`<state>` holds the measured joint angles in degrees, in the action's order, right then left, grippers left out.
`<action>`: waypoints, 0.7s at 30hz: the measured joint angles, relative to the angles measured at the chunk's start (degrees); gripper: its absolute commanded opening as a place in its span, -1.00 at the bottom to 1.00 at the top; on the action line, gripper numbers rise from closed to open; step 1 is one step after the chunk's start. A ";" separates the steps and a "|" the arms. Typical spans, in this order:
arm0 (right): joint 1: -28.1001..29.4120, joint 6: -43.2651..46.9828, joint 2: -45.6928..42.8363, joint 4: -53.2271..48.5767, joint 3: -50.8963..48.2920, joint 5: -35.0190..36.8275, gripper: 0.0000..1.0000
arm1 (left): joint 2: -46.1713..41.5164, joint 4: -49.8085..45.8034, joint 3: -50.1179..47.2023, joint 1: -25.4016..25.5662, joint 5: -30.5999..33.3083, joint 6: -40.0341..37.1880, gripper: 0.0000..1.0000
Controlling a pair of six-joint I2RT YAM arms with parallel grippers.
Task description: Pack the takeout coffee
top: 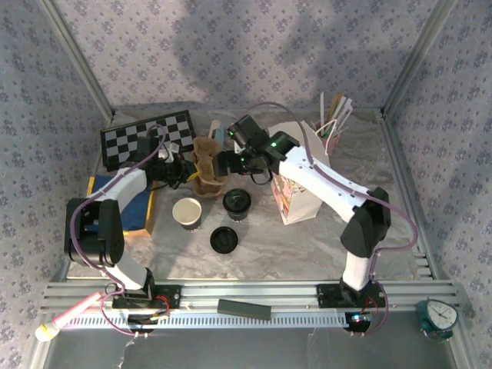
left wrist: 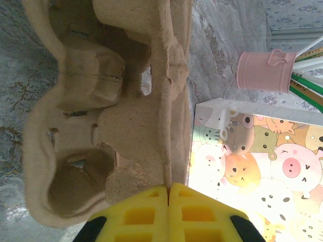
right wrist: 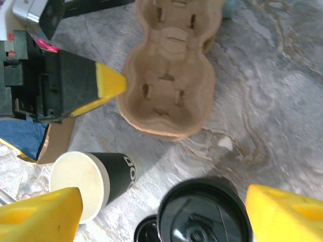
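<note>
Starting at the near edge of the table [top: 307, 254], a dark flat bar [top: 244, 309] lies between the two arm bases, out of the play. One step in, the loose black lid [top: 223, 239] sits flat on the marbled top.

Just beyond it the two cups stand side by side. The lidless cup [top: 187, 213], white inside, is on the left. The takeout coffee [top: 237, 204] is to its right, upright with its lid on, roughly mid-table and not yet packed.

Above that lidded cup hangs the right gripper [right wrist: 162, 204]. Its yellow fingers [right wrist: 40, 214] are spread wide and grip nothing, with the black lid framed between them lower down. My read: it's lined up to come down around the cup.

Just past the cups is the cardboard cup carrier [top: 207, 169], its wells empty. Whether it lies flat or is tipped a little, I can't tell.

Now the left gripper [left wrist: 168, 201]: its fingers [left wrist: 136, 219] are pressed together on the carrier's thin side rim, pinching it. That looks like bracing, so the light tray won't skid when a cup is pushed into a well.

Right of the carrier, the cartoon-print box [top: 296, 196] stands close, so the right arm has a tight lane.

Along the far edge, a checkerboard [top: 147, 138] lies toward the left corner. A pink bucket [top: 329, 132] of sticks sits toward the right, well apart from the action.
</note>
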<state>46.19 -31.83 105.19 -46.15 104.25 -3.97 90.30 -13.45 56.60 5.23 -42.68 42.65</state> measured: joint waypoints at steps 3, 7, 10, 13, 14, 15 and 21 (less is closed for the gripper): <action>0.09 -0.48 4.55 0.07 2.78 -0.79 0.54 | 0.00 -0.02 0.00 0.00 0.02 -0.15 -1.00; -0.07 -0.92 9.05 0.00 3.98 -1.38 0.55 | -0.02 -0.02 -0.22 0.00 0.02 -0.15 -1.00; -0.42 -1.38 10.36 -0.15 4.50 -1.51 0.54 | -0.66 -0.15 -0.55 0.00 0.04 -0.15 -1.00; -0.96 -1.84 10.36 -0.15 5.55 -1.95 0.43 | -2.27 -0.50 -0.55 0.00 0.02 -0.13 -1.00; -1.14 -1.86 10.36 -0.07 5.99 -2.05 0.41 | -2.84 -0.52 -0.55 0.00 0.04 -0.13 -1.00; -1.38 -1.81 10.32 0.09 6.34 -2.08 0.37 | -3.61 -0.63 -0.55 0.00 0.07 -0.13 -1.00; -2.69 -1.77 9.44 0.02 7.72 -2.71 0.24 | -8.94 -1.40 -0.55 0.00 0.31 -0.13 -1.00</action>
<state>43.51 -33.61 114.63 -46.13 111.96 -6.68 81.36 -14.85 56.05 5.23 -42.37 42.52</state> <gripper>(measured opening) 0.629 0.056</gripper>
